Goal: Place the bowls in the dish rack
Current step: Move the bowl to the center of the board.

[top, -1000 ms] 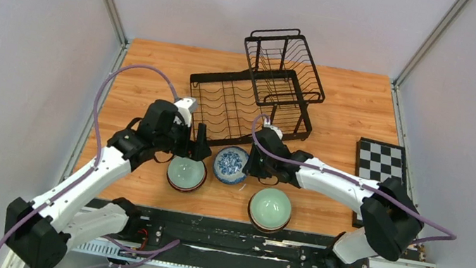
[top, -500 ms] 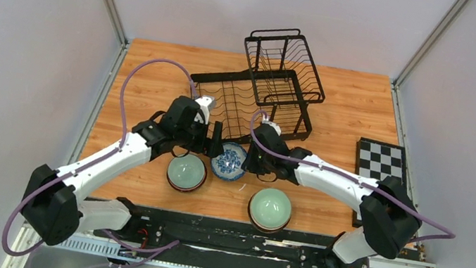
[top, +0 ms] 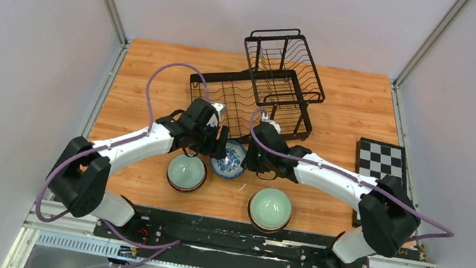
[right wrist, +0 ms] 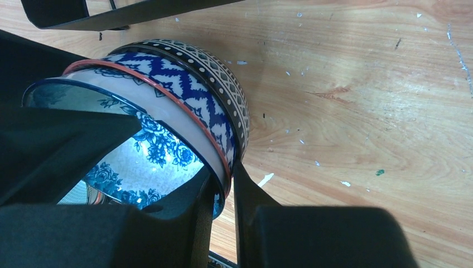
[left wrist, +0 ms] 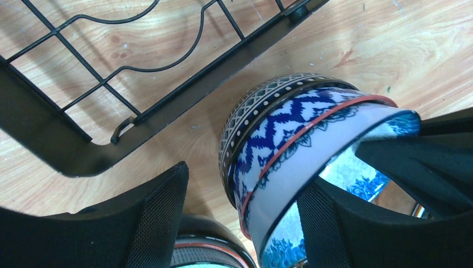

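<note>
Wooden tabletop [top: 152, 71], left gripper [top: 219, 147] with jaws gaping around the tilted blue-and-white patterned ceramic bowl [top: 229, 162], and a pale green ceramic bowl [top: 186, 171] crowding just beside it. Right gripper [top: 250, 159] is pinching that patterned bowl's rim, black wire dish rack [top: 255, 94] close behind, checkered board [top: 380, 161] far right.

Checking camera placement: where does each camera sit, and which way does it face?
Top external: above, behind the arm bases, facing down at the wooden table; both arms show.
Left wrist: facing down at the blue-and-white patterned ceramic bowl and black wire dish rack; own fingers show.
Right wrist: facing down; own fingers pinch that bowl's rim.
All share the bowl.
</note>
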